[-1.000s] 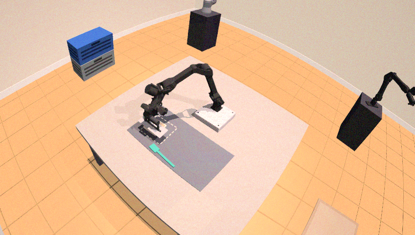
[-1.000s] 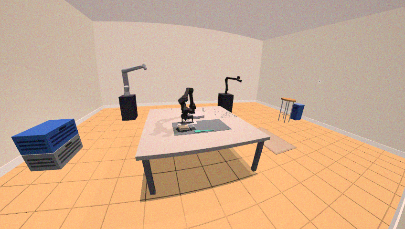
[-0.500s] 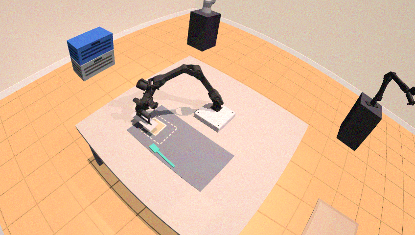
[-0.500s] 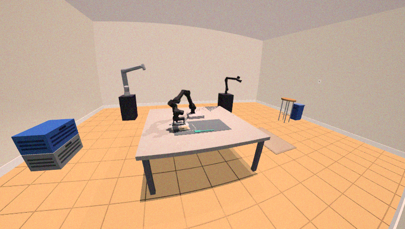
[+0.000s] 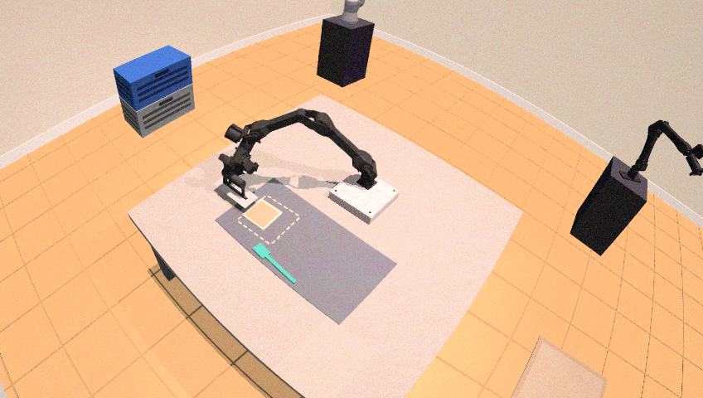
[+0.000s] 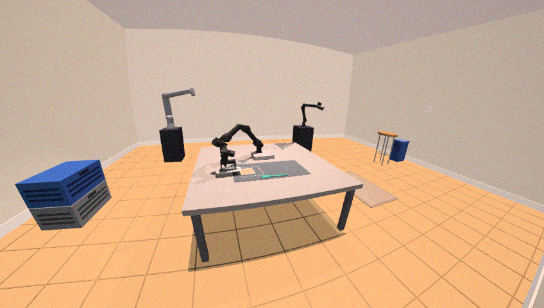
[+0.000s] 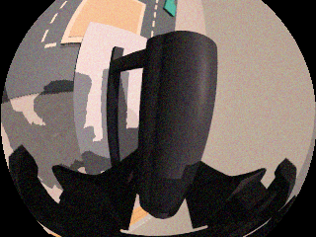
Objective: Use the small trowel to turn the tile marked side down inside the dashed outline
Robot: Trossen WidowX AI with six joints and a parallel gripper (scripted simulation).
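Note:
The small trowel (image 5: 242,199) (image 7: 101,59) has a pale flat blade and a thick black handle. My gripper (image 5: 235,177) (image 6: 226,163) (image 7: 161,152) is shut on the handle. The blade is just beyond the tile's far-left side, low over the mat's end and the table; its exact height is unclear. The tile (image 5: 262,214) (image 6: 247,171) (image 7: 106,20) looks flat on the mat, with a plain orange face and cream border up. It lies toward the far-left part of the dashed outline (image 5: 298,217), its edge at or over that dashed line. The underside is hidden.
A teal spatula-like tool (image 5: 278,266) (image 6: 274,176) lies along the near edge of the grey mat (image 5: 340,276) (image 6: 290,167). The arm's white base plate (image 5: 365,201) stands behind the mat. The table's (image 5: 162,216) left edge is close beyond the trowel.

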